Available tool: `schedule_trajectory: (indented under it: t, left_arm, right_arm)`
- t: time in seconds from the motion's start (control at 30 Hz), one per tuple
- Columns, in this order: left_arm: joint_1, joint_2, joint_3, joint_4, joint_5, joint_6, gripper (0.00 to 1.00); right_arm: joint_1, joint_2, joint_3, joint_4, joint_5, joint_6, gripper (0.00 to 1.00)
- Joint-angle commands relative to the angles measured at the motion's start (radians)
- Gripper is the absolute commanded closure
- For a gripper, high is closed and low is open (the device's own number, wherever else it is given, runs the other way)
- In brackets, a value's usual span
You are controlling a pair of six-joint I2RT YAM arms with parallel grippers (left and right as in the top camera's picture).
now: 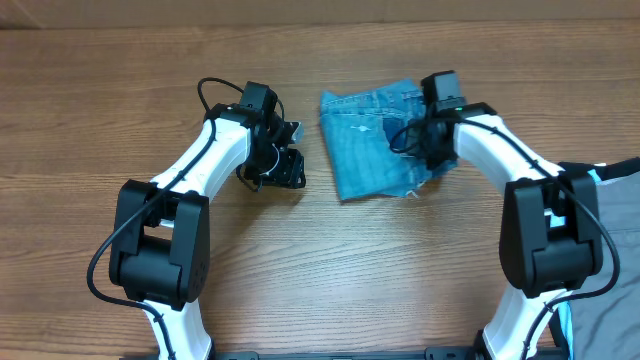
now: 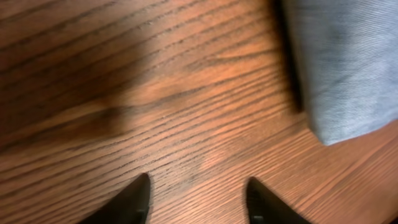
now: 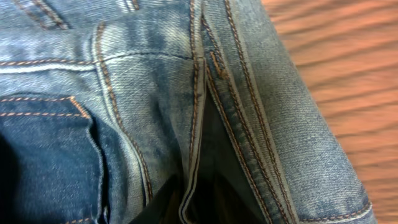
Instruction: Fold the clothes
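Jeans [image 3: 155, 93], at the seam, lie directly beneath my right gripper [image 3: 189, 214], fingers close either side, grip not determinable; my left gripper [image 2: 198, 202] stands part open and empty over table [image 2: 124, 93] just left of them; I recommend pressing flat, squaring edges.

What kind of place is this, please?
Probably a robot laboratory workstation: a left arm and a right arm mounted at a wooden table, folded jeans on it, a grey garment waiting aside.
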Motion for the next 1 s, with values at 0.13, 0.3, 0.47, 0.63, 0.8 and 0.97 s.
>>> schedule_trajectory:
  t: [0.13, 0.3, 0.47, 0.63, 0.8, 0.97]
  left_arm:
    - [-0.006, -0.012, 0.017, 0.037, 0.092, -0.098, 0.41]
    - [-0.022, -0.012, 0.040, 0.058, 0.314, 0.016, 0.51]
    - [-0.025, -0.011, 0.053, 0.220, 0.290, -0.150, 0.20]
    - [-0.035, 0.050, 0.053, 0.409, 0.311, -0.202, 0.11]
    - [-0.035, 0.219, 0.053, 0.626, 0.494, -0.251, 0.11]
    - [-0.040, 0.250, 0.053, 0.643, 0.432, -0.250, 0.10]
  right_arm:
    - [-0.073, -0.010, 0.024, -0.220, -0.123, 0.010, 0.81]
    - [-0.071, -0.098, 0.024, -0.298, -0.119, 0.023, 0.67]
    - [-0.071, -0.391, 0.024, -0.342, -0.169, 0.022, 0.42]
    - [-0.070, -0.480, 0.022, -0.356, -0.314, 0.014, 0.51]
    - [-0.063, -0.394, -0.064, -0.301, -0.324, 0.023, 0.59]
    - [-0.063, -0.277, -0.151, -0.142, -0.304, 0.058, 0.65]
